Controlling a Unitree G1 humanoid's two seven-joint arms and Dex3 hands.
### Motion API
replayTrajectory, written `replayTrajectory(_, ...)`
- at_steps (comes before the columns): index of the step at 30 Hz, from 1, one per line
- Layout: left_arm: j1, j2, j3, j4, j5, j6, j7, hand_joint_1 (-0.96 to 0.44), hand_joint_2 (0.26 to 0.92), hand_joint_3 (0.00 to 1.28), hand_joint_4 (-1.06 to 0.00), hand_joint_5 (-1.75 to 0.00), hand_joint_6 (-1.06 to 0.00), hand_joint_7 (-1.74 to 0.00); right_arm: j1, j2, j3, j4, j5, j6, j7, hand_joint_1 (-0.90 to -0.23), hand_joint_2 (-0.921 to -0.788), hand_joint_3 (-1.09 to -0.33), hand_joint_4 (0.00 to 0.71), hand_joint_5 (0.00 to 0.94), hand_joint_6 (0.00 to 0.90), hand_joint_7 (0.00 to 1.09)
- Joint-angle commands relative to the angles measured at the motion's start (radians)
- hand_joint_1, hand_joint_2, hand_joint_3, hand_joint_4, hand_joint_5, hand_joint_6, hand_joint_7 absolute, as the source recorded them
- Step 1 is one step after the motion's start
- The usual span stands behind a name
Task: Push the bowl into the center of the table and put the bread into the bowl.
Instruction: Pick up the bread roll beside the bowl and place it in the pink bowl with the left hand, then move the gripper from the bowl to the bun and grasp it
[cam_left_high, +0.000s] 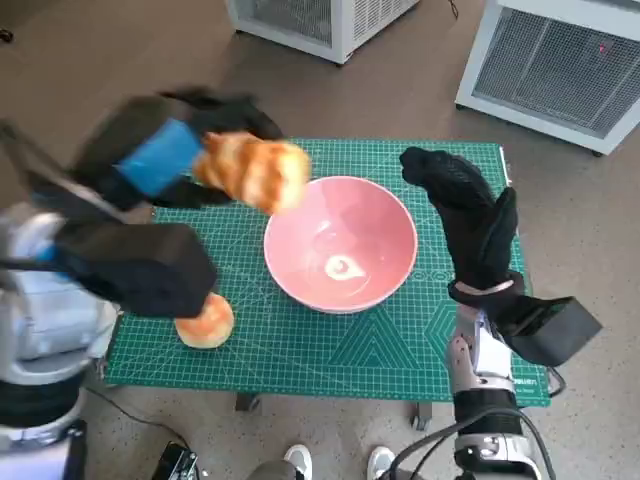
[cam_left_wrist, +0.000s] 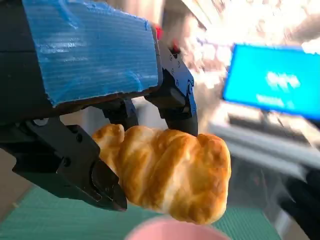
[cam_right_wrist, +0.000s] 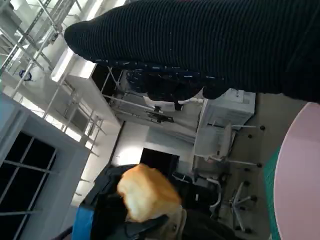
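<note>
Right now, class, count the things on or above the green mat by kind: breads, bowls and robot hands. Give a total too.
Breads: 2, one held by the left hand, one lying on the mat.
Bowls: 1, pink.
Robot hands: 2, left hand and right hand.
Total: 5.

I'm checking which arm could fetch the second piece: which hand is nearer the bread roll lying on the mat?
Left. The left hand holds a pastry in the air, on the roll's side of the bowl. The right hand is across the bowl, farther off.
</note>
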Motion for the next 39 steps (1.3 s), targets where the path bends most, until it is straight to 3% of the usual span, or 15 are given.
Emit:
replayTrajectory(1,-0.058,-0.070,-0.080,0.091,0.036,-0.008,0.009,0.00,0.915,0.03,-0.74,-1.12,-0.69,-1.09,0.027,0.003,-0.009,0.009,0.009,0.003,0.000,-0.758,-0.921,-0.784,0.247,0.000,0.039,0.59)
replayTrajectory(6,-0.075,-0.140,-0.138,0.247,0.039,-0.080,0.051,0.00,0.919,0.04,-0.73,-1.09,-0.65,-1.17,0.035,0.002,-0.012,0.002,0.010,0.003,-0.002,-0.758,-0.921,-0.785,0.250,0.002,0.043,0.60)
replayTrajectory(10,-0.082,-0.186,-0.166,0.358,0.027,-0.111,0.054,0.00,0.920,0.14,-0.61,-1.18,-0.54,-1.31,0.042,0.003,-0.013,-0.006,0.007,0.002,-0.005,-0.757,-0.921,-0.786,0.251,0.002,0.047,0.60)
replayTrajectory(11,-0.085,-0.194,-0.170,0.376,0.025,-0.112,0.051,0.02,0.873,0.13,-0.57,-0.92,-0.47,-1.07,0.044,0.003,-0.013,-0.008,0.006,0.002,-0.006,-0.757,-0.921,-0.786,0.251,0.002,0.048,0.61)
replayTrajectory(12,-0.088,-0.204,-0.177,0.401,0.022,-0.102,0.038,0.03,0.849,0.12,-0.59,-0.66,-0.47,-0.82,0.046,0.003,-0.013,-0.011,0.006,0.002,-0.007,-0.757,-0.921,-0.786,0.251,0.002,0.048,0.61)
replayTrajectory(14,-0.089,-0.213,-0.182,0.430,0.014,-0.085,0.012,0.04,0.823,0.09,-0.53,-0.35,-0.39,-0.49,0.050,0.003,-0.014,-0.016,0.006,0.003,-0.007,-0.757,-0.921,-0.787,0.251,0.002,0.048,0.61)
replayTrajectory(15,-0.089,-0.215,-0.182,0.437,0.010,-0.078,0.002,0.04,0.809,0.07,-0.43,-0.22,-0.34,-0.34,0.051,0.003,-0.015,-0.018,0.006,0.004,-0.008,-0.757,-0.921,-0.787,0.251,0.002,0.048,0.61)
replayTrajectory(18,-0.084,-0.215,-0.181,0.442,0.010,-0.056,-0.020,0.04,0.787,0.05,-0.29,-0.07,-0.28,-0.15,0.057,0.002,-0.015,-0.029,0.004,0.007,-0.012,-0.756,-0.921,-0.786,0.251,0.002,0.047,0.61)
replayTrajectory(22,-0.071,-0.204,-0.177,0.432,0.015,-0.045,-0.033,0.00,0.757,0.03,-0.17,-0.02,-0.24,-0.06,0.068,0.001,-0.014,-0.048,-0.002,0.012,-0.023,-0.756,-0.921,-0.787,0.251,0.002,0.045,0.61)
replayTrajectory(29,-0.026,-0.130,-0.098,0.327,-0.071,-0.033,-0.123,-0.09,0.743,0.01,-0.06,0.00,-0.19,-0.01,0.081,0.006,-0.009,-0.070,-0.012,0.021,-0.044,-0.755,-0.921,-0.788,0.250,0.002,0.043,0.62)
replayTrajectory(34,0.029,-0.017,0.031,0.205,-0.203,-0.032,-0.235,-0.12,0.741,0.01,-0.04,0.00,-0.18,0.00,0.090,0.012,-0.002,-0.088,-0.018,0.031,-0.059,-0.754,-0.921,-0.784,0.251,0.002,0.044,0.62)
replayTrajectory(39,0.103,0.103,0.170,0.134,-0.296,-0.044,-0.285,-0.15,0.730,0.00,-0.02,-0.01,-0.17,-0.01,0.092,0.014,0.003,-0.089,-0.021,0.033,-0.068,-0.752,-0.921,-0.782,0.250,0.001,0.043,0.62)
